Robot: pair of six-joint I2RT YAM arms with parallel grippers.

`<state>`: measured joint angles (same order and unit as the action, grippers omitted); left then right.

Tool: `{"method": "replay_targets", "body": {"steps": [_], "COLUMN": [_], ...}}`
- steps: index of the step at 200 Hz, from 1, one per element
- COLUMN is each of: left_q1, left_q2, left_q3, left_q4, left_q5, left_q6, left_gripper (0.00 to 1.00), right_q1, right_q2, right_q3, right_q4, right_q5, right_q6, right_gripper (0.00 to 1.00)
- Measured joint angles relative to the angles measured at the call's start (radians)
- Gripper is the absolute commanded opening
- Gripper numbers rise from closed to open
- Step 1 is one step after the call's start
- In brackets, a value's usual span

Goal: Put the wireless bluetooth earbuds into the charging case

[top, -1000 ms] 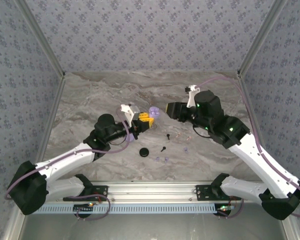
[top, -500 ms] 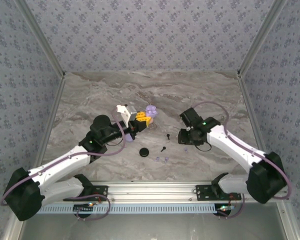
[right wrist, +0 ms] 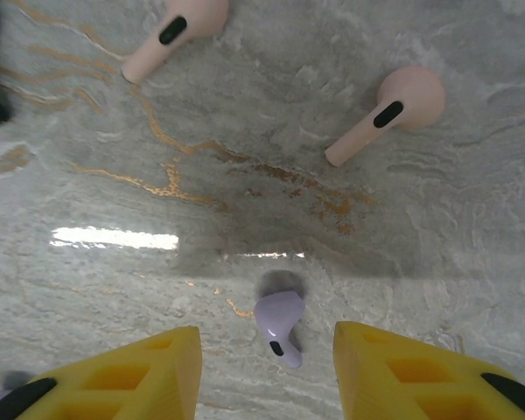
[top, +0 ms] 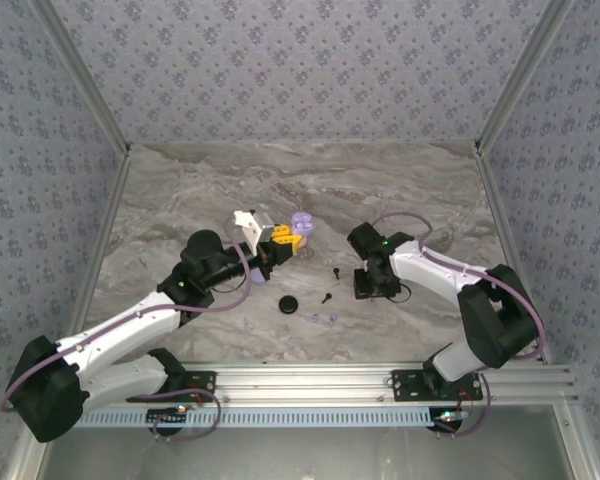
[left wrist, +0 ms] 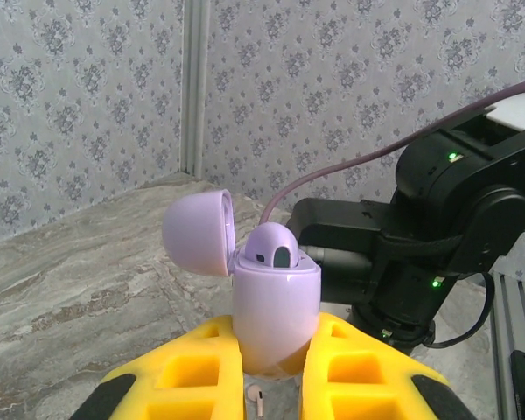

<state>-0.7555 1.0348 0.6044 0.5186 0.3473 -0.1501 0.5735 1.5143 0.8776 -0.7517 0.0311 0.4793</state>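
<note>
Right wrist view: lilac earbud (right wrist: 278, 325) sits between the right gripper's (right wrist: 264, 339) open jaws, stem down-frame; left gripper (left wrist: 276, 354) grips the case (left wrist: 276, 293).

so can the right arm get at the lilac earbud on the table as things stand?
Probably yes. The lilac earbud lies on the bare table between the right arm's open fingers, with nothing over it; the two pink earbuds sit well clear.

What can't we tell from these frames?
- Left wrist: lilac case underside is hidden between the left gripper fingers.
- Right wrist: upper-left pink earbud has its head cut off by the top edge.
- Top external: black earbud is too small to tell its orientation.
</note>
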Motion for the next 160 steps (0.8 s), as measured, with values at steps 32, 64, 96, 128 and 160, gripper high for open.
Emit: {"method": "replay_targets", "body": {"steps": [32,64,96,128,160], "left_q1": [0.0,0.0,0.0,0.0,0.0], "left_q2": [-0.001,-0.001,-0.003,-0.009,-0.009], "left_q3": [-0.005,-0.005,-0.006,-0.006,-0.008], "left_q4": [-0.002,-0.004,-0.008,-0.013,-0.022], "left_q5": [0.0,0.0,0.0,-0.001,-0.002], "left_q6": [0.0,0.0,0.0,0.0,0.0], "left_gripper": [0.04,0.04,0.04,0.04,0.04], "right_q1": [0.0,0.0,0.001,0.004,0.005], "right_q2": [0.053,0.09,0.093,0.096,0.096], "right_q3": [0.0,0.001,0.004,0.006,0.01], "right_q4": [0.013,0.022,0.023,0.024,0.021], "right_q5": [-0.001,-0.001,0.002,0.001,0.011], "right_q6": [-0.029,-0.051,-0.061,-0.069,-0.07], "right_gripper": [0.44,0.42,0.36,0.28,0.24]}}
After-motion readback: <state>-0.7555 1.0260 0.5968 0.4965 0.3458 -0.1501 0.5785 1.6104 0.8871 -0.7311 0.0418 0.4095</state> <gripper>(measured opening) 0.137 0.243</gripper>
